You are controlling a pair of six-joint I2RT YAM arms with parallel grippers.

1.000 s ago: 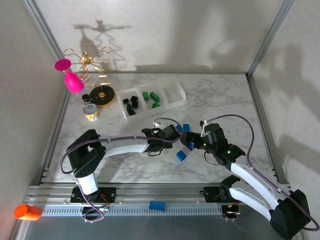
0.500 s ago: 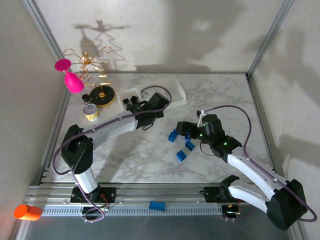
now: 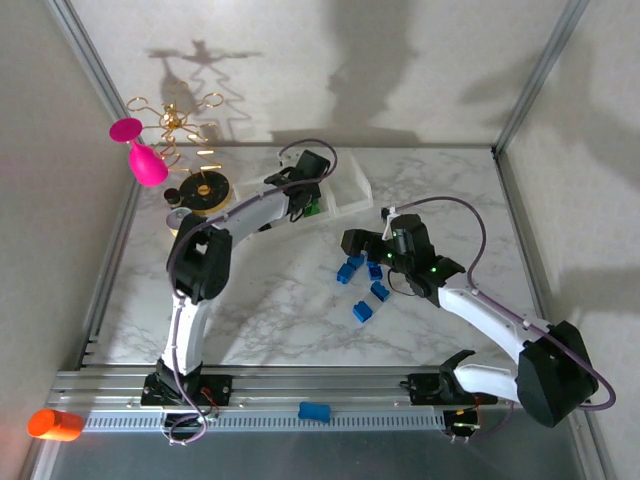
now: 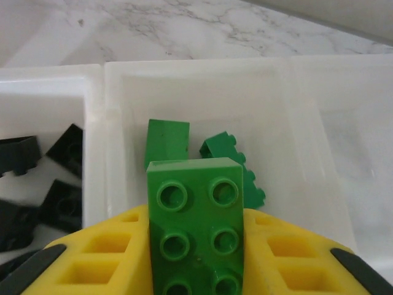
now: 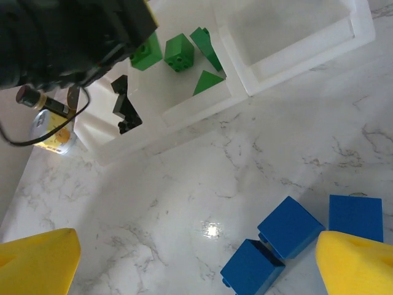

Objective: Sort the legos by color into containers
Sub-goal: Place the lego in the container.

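Note:
My left gripper hangs over the middle compartment of the clear tray, shut on a green lego between its yellow fingers. Below it three more green legos lie in that compartment. Black legos fill the left compartment, and the right one holds nothing I can see. Several blue legos lie loose on the marble. My right gripper hovers open just above them, with blue legos near its right fingertip.
A black-and-gold disc, a gold wire stand and a pink goblet stand at the back left. A small jar sits beside the tray. An orange cylinder and a light-blue piece rest by the front rail.
My left gripper has swung from the table's middle back to above the tray. My right gripper has moved back and left over the blue legos, still open.

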